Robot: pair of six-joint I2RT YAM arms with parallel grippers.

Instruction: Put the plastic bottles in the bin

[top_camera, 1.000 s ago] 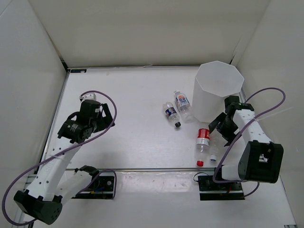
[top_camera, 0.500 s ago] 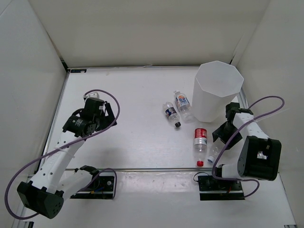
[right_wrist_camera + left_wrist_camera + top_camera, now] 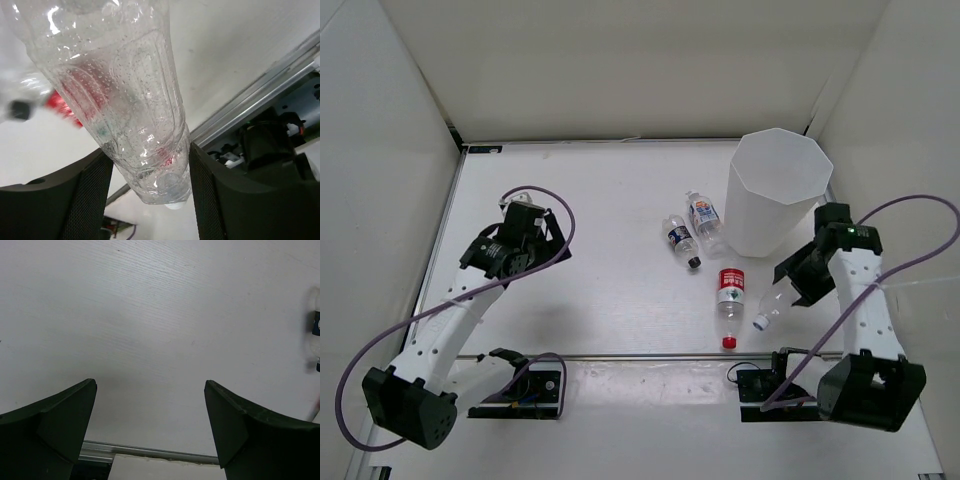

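The unlabelled bottle (image 3: 772, 307) is pinched between the two fingers of the right hand (image 3: 144, 167), which is seen right of centre in the lower half of the overhead view. In the right wrist view the clear, droplet-beaded body is pressed on both sides by the finger pads. The bottle is held tilted, with its white cap directed towards the lower left of the overhead view. Whether it is clear of the worktop (image 3: 600, 200) cannot be told.

The bin (image 3: 778, 195) is stood upright in the upper right of the overhead view, just above the right hand.

Three other bottles are laid on their sides on the worktop. The red-labelled bottle (image 3: 731, 295) is placed just left of the held one and apart from it, its red cap turned towards the rail (image 3: 620, 355) along the lower edge. The dark-blue-labelled bottle (image 3: 681, 240) and the white-and-orange-labelled bottle (image 3: 705, 220) are laid side by side just left of the bin's base, the latter nearer the bin. Whether it touches the bin cannot be told.

The left hand (image 3: 150, 384) is held with its fingers spread wide over bare worktop, in the left half of the overhead view and well apart from all the bottles.
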